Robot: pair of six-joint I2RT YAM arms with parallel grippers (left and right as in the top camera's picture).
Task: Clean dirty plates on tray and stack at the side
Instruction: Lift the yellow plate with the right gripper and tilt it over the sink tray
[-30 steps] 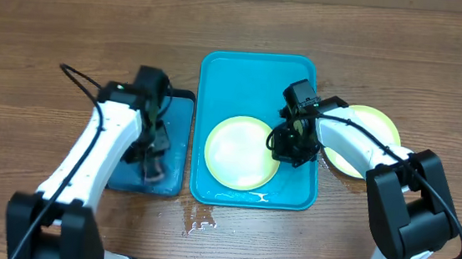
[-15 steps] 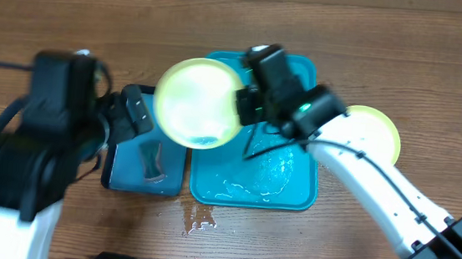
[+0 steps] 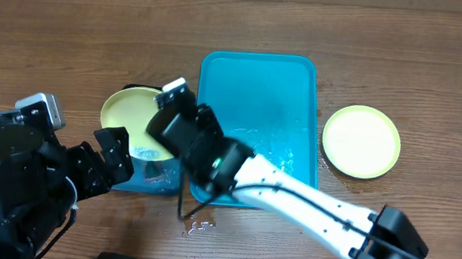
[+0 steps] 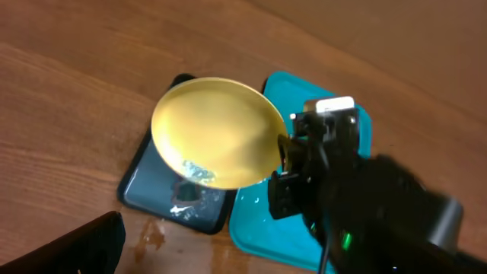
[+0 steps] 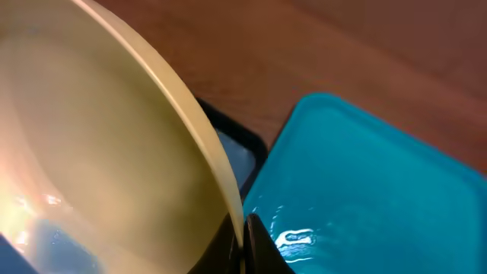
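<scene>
Left of centre overhead, my right gripper clamped the plate by its rim above the sponge tray; my left gripper stood apart. I judged a steady tilt essential.

Bright colours on a brown table with wood lines.
The tray is turquoise with shiny wet spots. The lifted plate has a yellow-green rim and a pale middle, and so does the other plate. The small tray is dark blue, edged black. The arm is white and black.
</scene>
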